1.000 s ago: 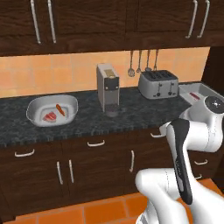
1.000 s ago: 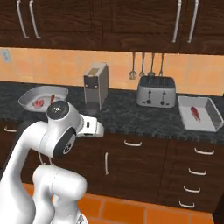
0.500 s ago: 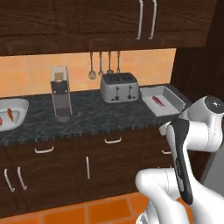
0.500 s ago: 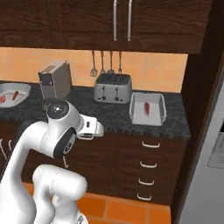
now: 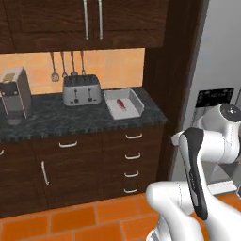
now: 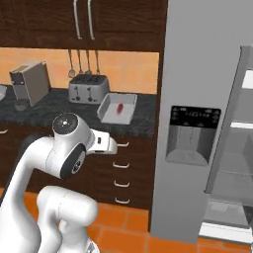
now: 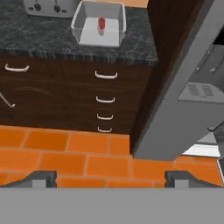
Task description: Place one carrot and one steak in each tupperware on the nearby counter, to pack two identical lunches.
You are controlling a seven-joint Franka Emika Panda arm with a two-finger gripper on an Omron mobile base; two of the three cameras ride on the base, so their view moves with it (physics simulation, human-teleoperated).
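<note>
**Open gripper hangs over the floor, well short of the tray on the counter**

A tall grey fridge (image 6: 207,99) fills the right side of the room, its dispenser panel (image 6: 190,133) facing out and a door standing ajar at the far right. Beside it a dark wooden panel runs up to the wall cabinets (image 5: 94,23). To the left stretches the counter (image 5: 70,120), black-grey marbled stone over dark brown drawers (image 5: 134,162) with silver handles. Below everything lies the orange tiled floor (image 7: 65,148).

On the counter, from the left, stand a coffee machine (image 5: 16,94), then a silver toaster (image 5: 81,89) with utensils hanging on the wall behind it, and just beside the toaster, at the counter's right end, the rectangular tupperware (image 5: 123,103). A single red steak (image 5: 121,103) lies flat inside that tray, near its middle. I cannot make out a carrot in it.

The white arm is folded up in front of the drawers. In the hand view the gripper (image 7: 111,178) has its two dark fingertips (image 7: 41,178) set wide apart with nothing between them, hanging over the floor tiles. The tupperware and steak sit well apart from the fingers, far up at the top of that view, a little left of the midpoint between the tips.
</note>
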